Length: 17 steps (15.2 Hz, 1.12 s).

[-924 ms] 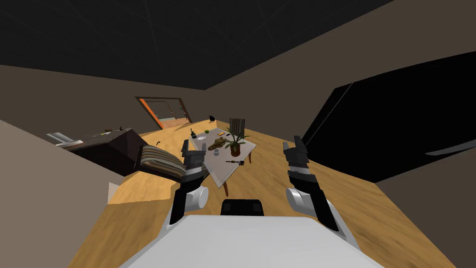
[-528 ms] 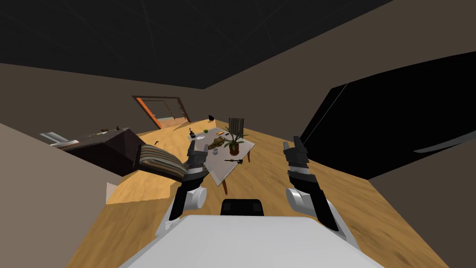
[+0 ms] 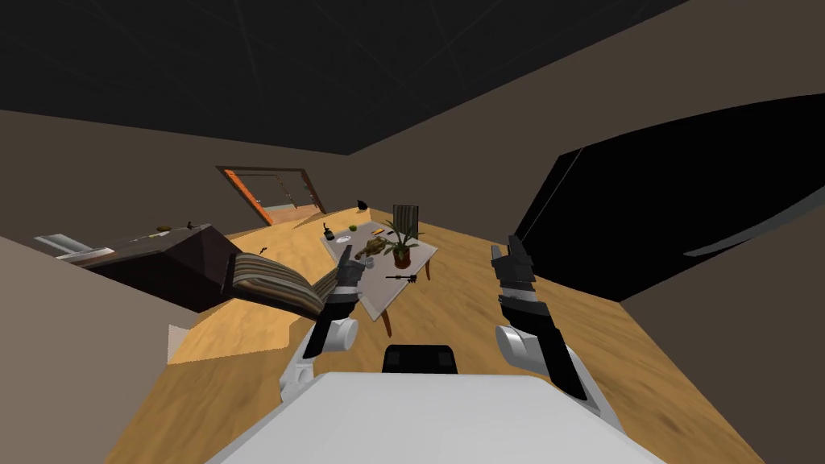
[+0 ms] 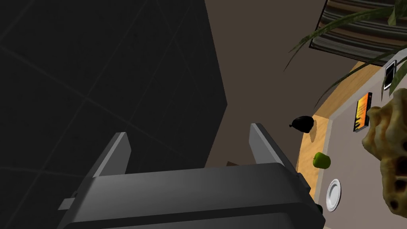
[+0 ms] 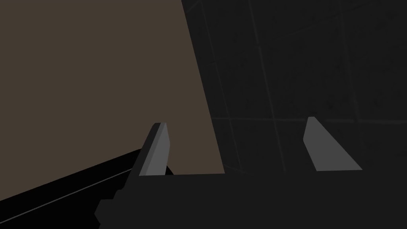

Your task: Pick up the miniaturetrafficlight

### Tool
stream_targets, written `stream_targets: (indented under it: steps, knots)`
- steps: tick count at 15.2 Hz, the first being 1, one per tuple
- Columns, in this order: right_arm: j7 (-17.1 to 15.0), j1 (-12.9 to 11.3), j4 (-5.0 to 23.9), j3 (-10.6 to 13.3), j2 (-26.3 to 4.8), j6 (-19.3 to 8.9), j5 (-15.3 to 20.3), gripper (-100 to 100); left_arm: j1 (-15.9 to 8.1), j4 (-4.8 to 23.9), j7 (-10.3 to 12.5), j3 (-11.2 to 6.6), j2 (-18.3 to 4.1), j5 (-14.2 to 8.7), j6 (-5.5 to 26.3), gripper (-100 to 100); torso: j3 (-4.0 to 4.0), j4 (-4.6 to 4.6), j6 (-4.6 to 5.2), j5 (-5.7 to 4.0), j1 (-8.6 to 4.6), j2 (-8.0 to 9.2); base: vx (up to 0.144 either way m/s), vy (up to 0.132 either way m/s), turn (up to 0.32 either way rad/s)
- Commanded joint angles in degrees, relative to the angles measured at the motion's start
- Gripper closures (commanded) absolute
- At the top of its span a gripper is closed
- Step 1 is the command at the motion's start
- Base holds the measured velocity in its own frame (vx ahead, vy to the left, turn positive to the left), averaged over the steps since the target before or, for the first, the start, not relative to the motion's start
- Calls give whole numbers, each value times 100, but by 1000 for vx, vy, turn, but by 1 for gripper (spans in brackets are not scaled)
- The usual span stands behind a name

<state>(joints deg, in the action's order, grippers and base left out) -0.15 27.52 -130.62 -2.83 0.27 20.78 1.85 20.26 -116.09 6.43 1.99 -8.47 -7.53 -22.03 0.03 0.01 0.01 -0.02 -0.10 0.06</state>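
A small dark stick-like object (image 3: pixel 404 279), probably the miniature traffic light, lies on the near part of the pale table (image 3: pixel 380 296). My left gripper (image 3: pixel 346 256) hovers over the table's near left edge, to the left of that object. Seen from the wrist, the left gripper (image 4: pixel 188 133) is open and holds nothing. My right gripper (image 3: pixel 509 246) is raised to the right of the table, over the floor. The right wrist camera shows it (image 5: pixel 236 121) open and holding nothing.
On the table stand a potted plant (image 3: pixel 401 246), a brown lumpy object (image 4: pixel 387 135), a green apple (image 4: pixel 321 160), a white plate (image 4: pixel 333 195) and an orange book (image 4: pixel 362 111). A striped cushion (image 3: pixel 274 280) and dark cabinet (image 3: pixel 177 262) lie left. A black area (image 3: pixel 685 209) is right.
My left arm has reached forward and to the right, toward the table. The whole head view has slid a little left, so I have turned slightly. The right arm is as before.
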Motion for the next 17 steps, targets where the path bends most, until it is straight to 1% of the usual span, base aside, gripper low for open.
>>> stream_targets:
  steps: [1, 2, 3, 4, 5, 6, 7, 8, 9, 10, 11, 12, 13, 14, 15, 16, 17]
  knots:
    - [0, 0, 0, 0, 0, 0, 0, 0, -190, 286, -48, -50, -133, -35, 193, -100, 0, 0, 0, 0, 0, 0, -16, -30, -80]
    - [0, 0, 0, 0, 0, 0, 0, 0, -190, 351, -48, -50, -133, -35, 193, -100, 0, 0, 1, 0, 0, 0, -16, -29, -75]
    - [0, 0, 0, 0, 0, 0, 0, 0, -361, 496, -89, -85, -199, -59, 324, -100, -1, 0, 0, 0, 0, -1, -13, -30, -94]
    - [0, 0, 0, 0, 0, 0, 0, 0, -361, 634, -89, -85, -199, -59, 324, -100, -1, 0, 1, 0, 0, -2, -10, -26, -73]
    - [0, 0, 0, 0, 0, 0, 0, 0, -541, 789, -132, -121, -249, -84, 463, -100, -2, -1, 1, 0, 0, -3, -11, -28, -113]
    - [0, 0, 0, 0, 0, 0, 0, 0, -541, 919, -132, -121, -249, -84, 463, -100, -2, -1, 2, 0, 0, -4, -9, -24, -80]
    - [0, 0, 0, 0, 0, 0, 0, 0, -541, 957, -132, -121, -249, -84, 463, -100, -3, -1, 1, 0, 1, -4, -4, -16, -11]
    - [0, 0, 0, 0, 0, 0, 0, 0, -728, 1190, -176, -158, -283, -112, 607, -100, -3, -1, -1, 1, 3, -5, -2, -20, -56]
    - [0, 0, 0, 0, 0, 0, 0, 0, -728, 1284, -176, -158, -283, -112, 607, -100, -4, -1, 1, 1, 3, -7, 0, -23, -81]
    - [0, 0, 0, 0, 0, 0, 0, 0, -922, 1453, -220, -196, -303, -141, 756, -100, -4, -2, 0, 1, 3, -7, 4, -26, -120]
    - [0, 0, 0, 0, 0, 0, 0, 0, -922, 1594, -220, -196, -303, -141, 756, -100, -5, -2, 2, 1, 1, -9, 5, -24, -98]
    - [0, 0, 0, 0, 0, 0, 0, 0, -1121, 1760, -265, -235, -311, -172, 909, -100, -6, -2, 1, 1, 2, -10, 4, -27, -107]
    - [0, 0, 0, 0, 0, 0, 0, 0, -1121, 1912, -265, -235, -311, -172, 909, -100, -6, -2, 2, 0, 1, -11, 5, -24, -84]
    - [0, 0, 0, 0, 0, 0, 0, 0, -1121, 1974, -265, -235, -311, -172, 909, -100, -6, -2, 0, 0, 1, -10, 4, -15, -16]
    - [0, 1, 0, 0, 0, 0, 0, 0, -1324, 2117, -310, -274, -309, -204, 1063, -100, -6, -2, -1, 1, 3, -9, 6, -17, -62]
    - [0, 0, 0, 0, 0, 0, 0, 0, -1324, 2275, -310, -274, -309, -204, 1063, -100, -6, -2, 1, 1, 3, -11, 8, -16, -84]
    - [0, 0, 0, 0, 0, 0, 0, 0, -1324, 2332, -310, -274, -309, -204, 1063, -100, -6, -2, 0, 1, 3, -11, 7, -11, -39]
